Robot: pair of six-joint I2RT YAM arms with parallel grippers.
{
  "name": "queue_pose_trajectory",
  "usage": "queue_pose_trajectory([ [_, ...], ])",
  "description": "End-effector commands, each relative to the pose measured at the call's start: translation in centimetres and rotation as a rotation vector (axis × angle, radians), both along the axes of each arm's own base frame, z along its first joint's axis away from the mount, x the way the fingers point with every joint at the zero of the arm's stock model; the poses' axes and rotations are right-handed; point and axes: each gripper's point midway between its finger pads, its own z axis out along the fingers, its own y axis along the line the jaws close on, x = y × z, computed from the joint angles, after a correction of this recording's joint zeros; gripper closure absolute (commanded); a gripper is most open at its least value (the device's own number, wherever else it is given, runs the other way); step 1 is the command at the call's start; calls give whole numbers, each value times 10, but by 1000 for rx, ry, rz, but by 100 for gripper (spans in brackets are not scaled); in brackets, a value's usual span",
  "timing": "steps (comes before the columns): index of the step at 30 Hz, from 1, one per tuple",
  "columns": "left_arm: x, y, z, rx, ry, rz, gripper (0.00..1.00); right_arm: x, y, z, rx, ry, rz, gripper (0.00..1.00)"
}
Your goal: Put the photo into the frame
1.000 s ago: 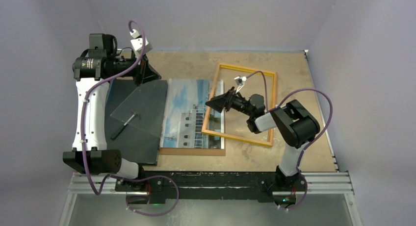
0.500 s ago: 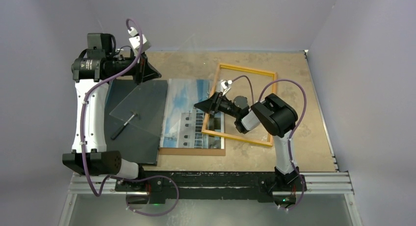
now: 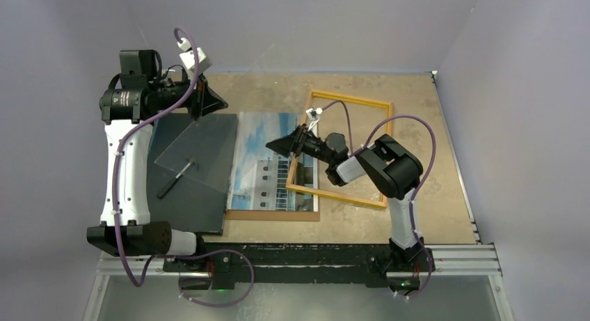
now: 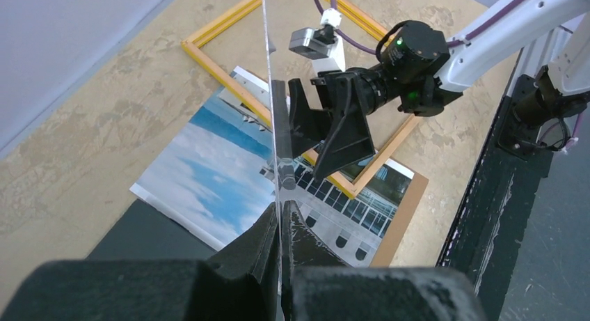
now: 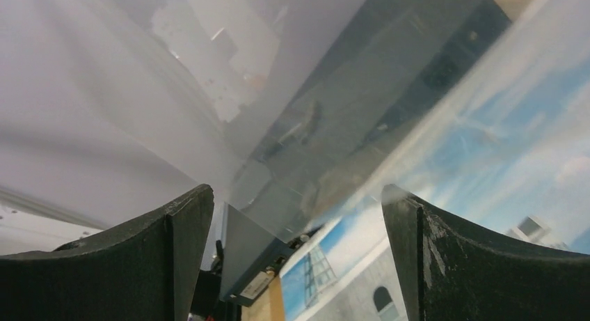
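The photo (image 3: 261,161), a white building under blue sky, lies flat on a brown backing board (image 3: 275,215) at the table's middle. The yellow-orange frame (image 3: 386,136) lies to its right, and its left rail overlaps the photo's right edge. My right gripper (image 3: 275,145) is open and empty, low over the photo; its fingers (image 5: 181,251) straddle the edge of a clear pane. My left gripper (image 3: 207,105) is shut on the upper edge of this pane (image 3: 198,161) and holds it tilted above the black board. The pane shows edge-on between its fingers (image 4: 268,237), with the photo (image 4: 202,171) and the frame (image 4: 222,60) beyond.
A black flat board (image 3: 209,213) lies left of the photo, with a small hammer on it under the pane. The right arm (image 4: 417,53) reaches across the frame. The table's black front rail (image 3: 306,255) runs along the near edge.
My right gripper has moved left, from above the frame's left rail to above the photo. My left gripper still holds the pane in almost the same place.
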Motion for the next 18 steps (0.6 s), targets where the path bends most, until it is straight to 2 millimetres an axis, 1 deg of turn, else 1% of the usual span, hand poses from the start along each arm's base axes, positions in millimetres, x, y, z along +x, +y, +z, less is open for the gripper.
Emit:
queue_pose_trajectory([
  [1, 2, -1, 18, -18, -68, 17, 100, -49, -32, 166, 421, -573, 9, 9],
  [7, 7, -1, 19, -35, -61, 35, 100, -61, -39, 186, 449, -606, 24, 12],
  [12, 19, 9, 26, -24, -105, 134, 100, -72, -50, 189, 450, -582, 17, 18],
  [13, 25, 14, 23, -19, -111, 175, 100, -75, -54, 192, 455, -583, 10, 21],
  [14, 28, 18, 24, -21, -122, 209, 100, -76, -56, 193, 457, -575, 5, 27],
  [15, 32, 20, 26, -26, -135, 237, 100, -76, -59, 193, 459, -564, -4, 34],
  [17, 37, 25, 26, -36, -146, 286, 100, -77, -67, 198, 474, -551, -22, 52],
  [18, 39, 26, 25, -43, -145, 301, 100, -79, -69, 201, 479, -555, -23, 58],
])
